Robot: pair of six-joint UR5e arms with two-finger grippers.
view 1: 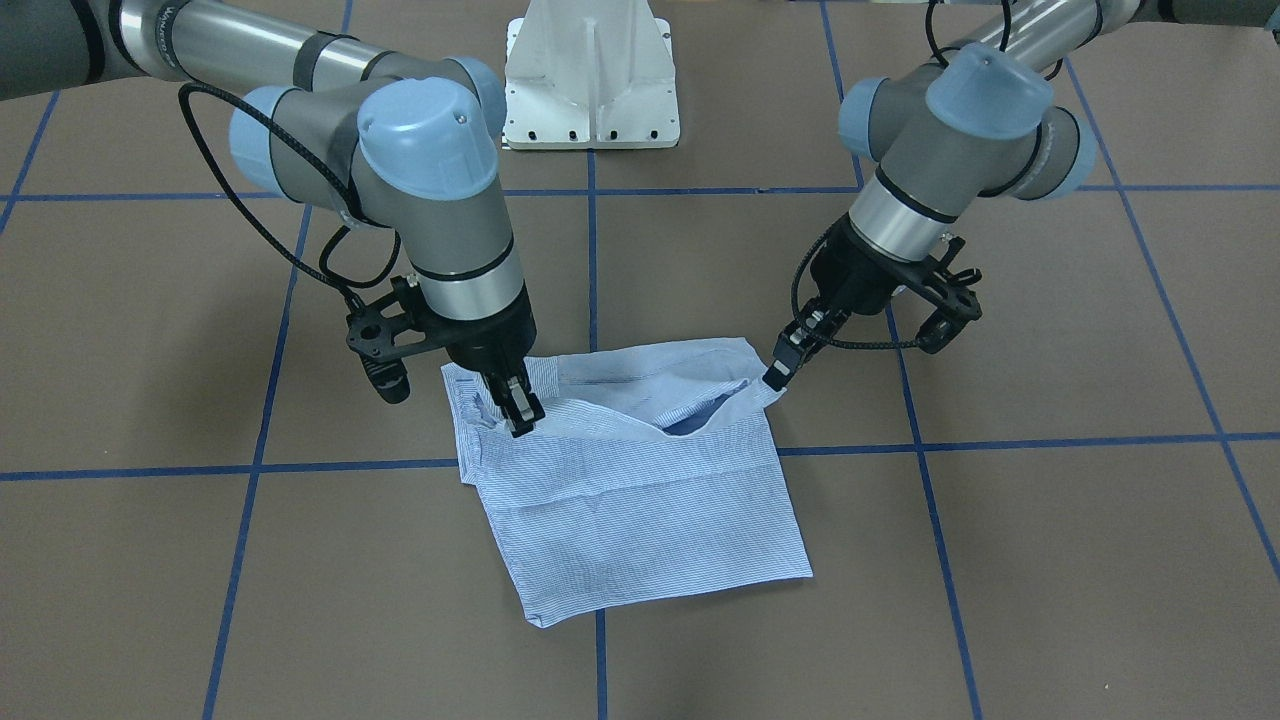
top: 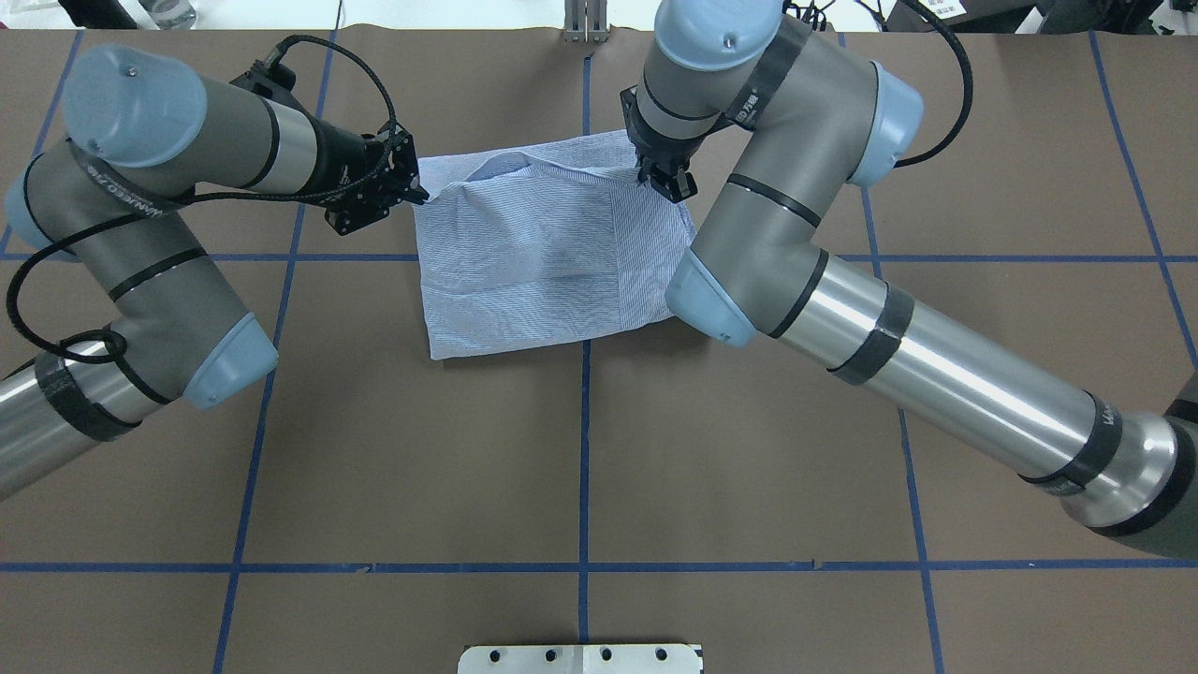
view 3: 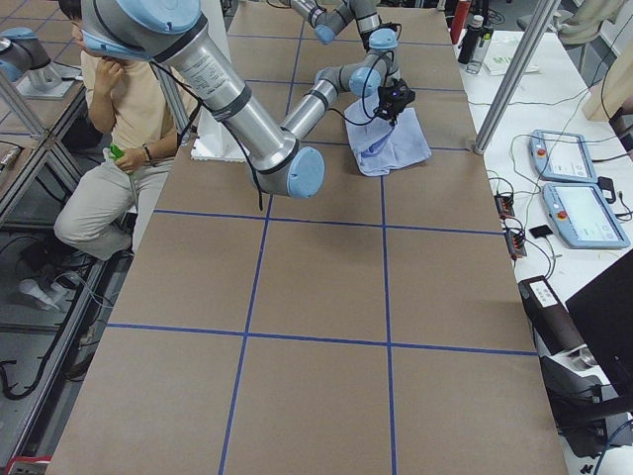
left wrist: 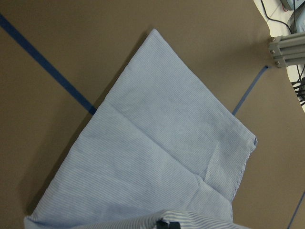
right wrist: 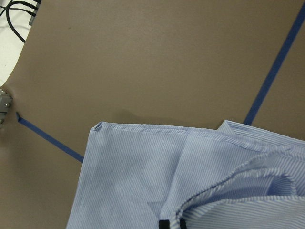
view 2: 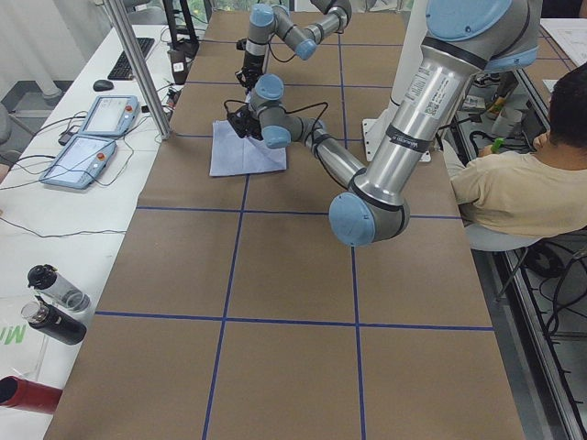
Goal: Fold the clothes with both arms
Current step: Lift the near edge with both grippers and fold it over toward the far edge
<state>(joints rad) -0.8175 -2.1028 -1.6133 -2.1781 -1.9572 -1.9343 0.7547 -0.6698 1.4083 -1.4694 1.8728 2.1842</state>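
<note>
The light blue-and-white striped shirt (view 1: 640,520) lies folded into a rough rectangle on the brown table (top: 580,449). One edge of it is raised off the flat part and sags open between the two hands. My left gripper (view 1: 775,375) is shut on one corner of that raised edge, also seen in the overhead view (top: 418,197). My right gripper (view 1: 522,412) pinches the other corner (top: 666,180). In the left wrist view the flat shirt (left wrist: 157,152) spreads below. The right wrist view shows the shirt (right wrist: 143,176) bunched at the fingertips.
Blue tape lines (top: 585,505) grid the table. The white pedestal base (view 1: 592,80) stands behind the shirt on the robot's side. A seated person (view 2: 523,183) is beside the table. Control tablets (view 2: 92,137), bottles (view 2: 55,302) and a metal post (view 2: 138,64) line the side bench.
</note>
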